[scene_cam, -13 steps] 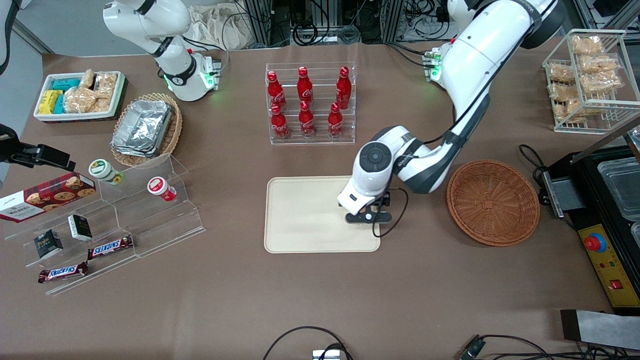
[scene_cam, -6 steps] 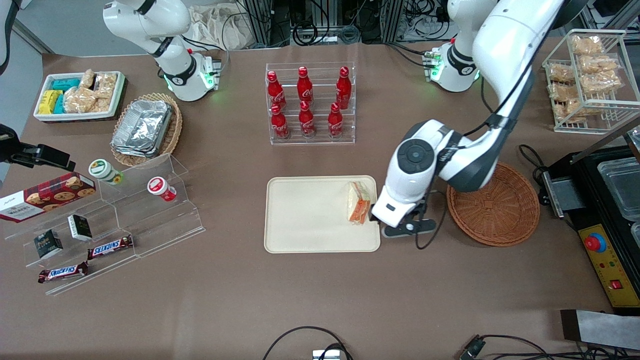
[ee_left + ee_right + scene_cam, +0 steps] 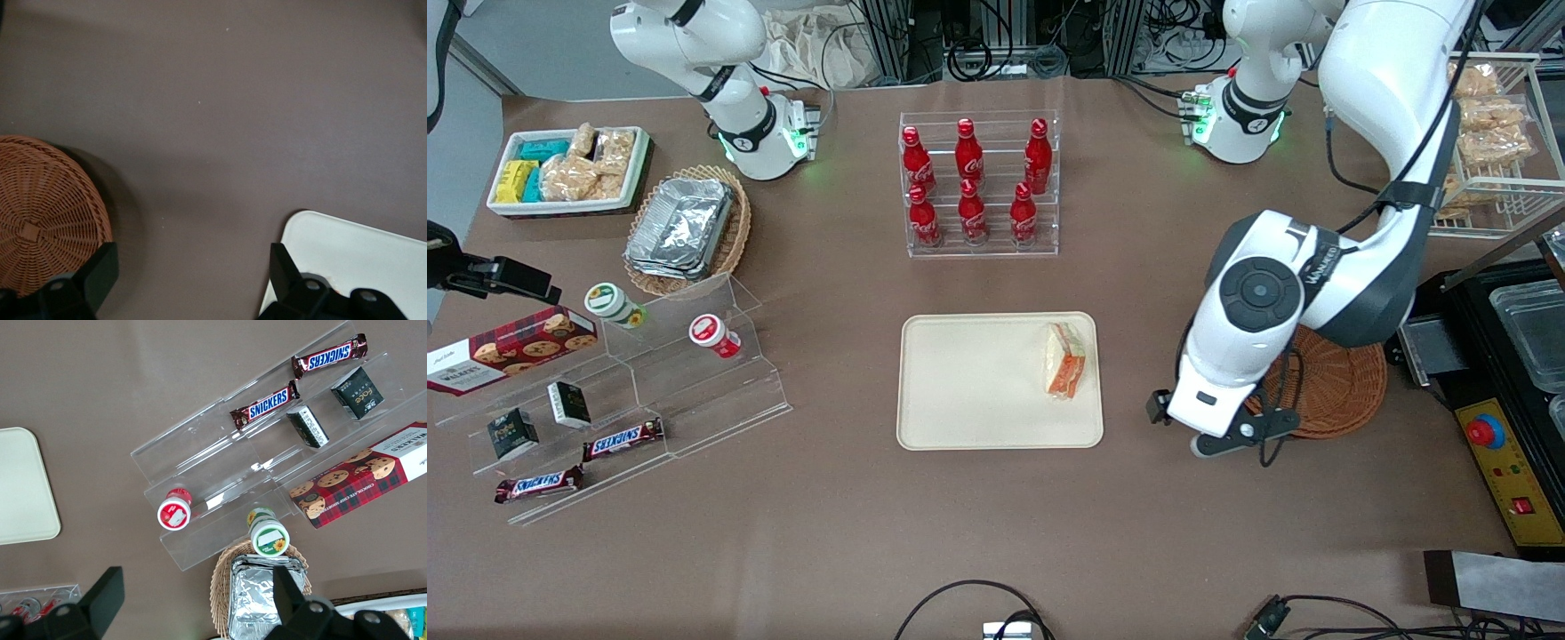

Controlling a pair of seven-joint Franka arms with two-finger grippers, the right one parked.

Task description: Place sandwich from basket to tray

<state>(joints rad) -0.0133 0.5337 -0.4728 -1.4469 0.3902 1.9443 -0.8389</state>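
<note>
Wrapped sandwich [image 3: 1067, 360] on tray [image 3: 969, 382] edge nearest empty basket [image 3: 1343, 391]; end effector [image 3: 1209, 436] between.

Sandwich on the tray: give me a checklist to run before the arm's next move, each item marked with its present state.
1. Sandwich lies on the tray, inside the rim: ok.
2. Sandwich is free of the gripper: ok; the gripper hangs above bare table between tray and basket.
3. Gripper fingers are open, with nothing between them: ok.
4. Basket is empty: cannot tell; the arm covers much of it.
5. Sandwich is well away from the tray's edge: not ok; it sits close to the edge nearest the basket.
</note>
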